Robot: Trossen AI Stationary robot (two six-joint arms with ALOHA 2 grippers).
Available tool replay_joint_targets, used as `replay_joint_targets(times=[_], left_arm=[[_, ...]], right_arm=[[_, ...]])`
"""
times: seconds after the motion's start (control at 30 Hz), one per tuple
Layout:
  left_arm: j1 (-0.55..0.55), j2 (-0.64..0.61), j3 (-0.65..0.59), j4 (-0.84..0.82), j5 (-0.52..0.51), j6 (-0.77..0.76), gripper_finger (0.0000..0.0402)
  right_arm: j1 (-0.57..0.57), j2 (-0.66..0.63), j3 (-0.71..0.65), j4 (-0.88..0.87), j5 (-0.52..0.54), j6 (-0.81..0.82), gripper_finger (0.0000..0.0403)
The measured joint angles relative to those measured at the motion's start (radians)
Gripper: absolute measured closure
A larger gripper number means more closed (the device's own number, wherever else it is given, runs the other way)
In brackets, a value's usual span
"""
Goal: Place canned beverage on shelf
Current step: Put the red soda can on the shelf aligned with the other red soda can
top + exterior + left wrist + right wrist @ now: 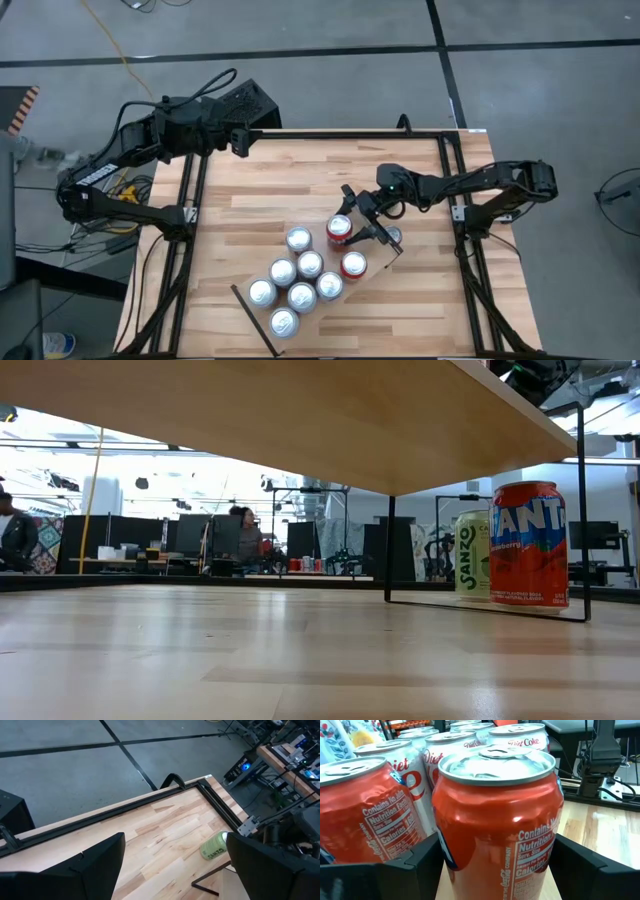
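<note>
The shelf [372,268] is a pale board standing aslant above the tabletop on thin black legs; the low view shows its underside [330,420]. Several silver-topped Diet Coke cans [303,268] and a red can [353,265] stand on it. At the shelf's far edge my right gripper [358,222] is shut on another red can [340,230], which fills the right wrist view [497,820] with the Diet Coke cans [450,750] behind it. My left gripper [175,865] waits open with nothing in it above the table's far left corner [240,140]. My right gripper pinches the red can's side wall [451,851] between its two fingers [415,865], one on each side of the body. The fingers come nearly level from the table's right and far side. The can stands upright and its wall looks dented. Its foot is hidden.
A green Sanzo can [472,553] and an orange Fanta can [528,545] stand on the tabletop by the shelf's black leg [390,550]. The Sanzo can also shows beside the right gripper [393,236]. Black frame rails [195,200] run along the table's sides.
</note>
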Motion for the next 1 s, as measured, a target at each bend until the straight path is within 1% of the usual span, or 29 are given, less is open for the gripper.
replay_joint_targets(times=[0.2,0.5,0.83,1.0], left_arm=[[0.000,0.000,0.000,0.000,0.000,0.000,0.0069],[0.000,0.000,0.000,0.000,0.000,0.012,0.0069],[0.000,0.000,0.000,0.000,0.003,0.003,0.0069],[0.000,0.000,0.000,-0.001,0.028,0.000,0.0069]], right_arm=[[0.001,0.000,0.000,0.003,0.002,0.005,0.0096],[-0.001,0.000,0.002,0.003,0.006,0.185,0.0096],[0.004,-0.001,0.002,-0.002,0.001,0.159,0.0096],[0.005,-0.001,0.002,-0.003,0.000,0.158,0.0096]])
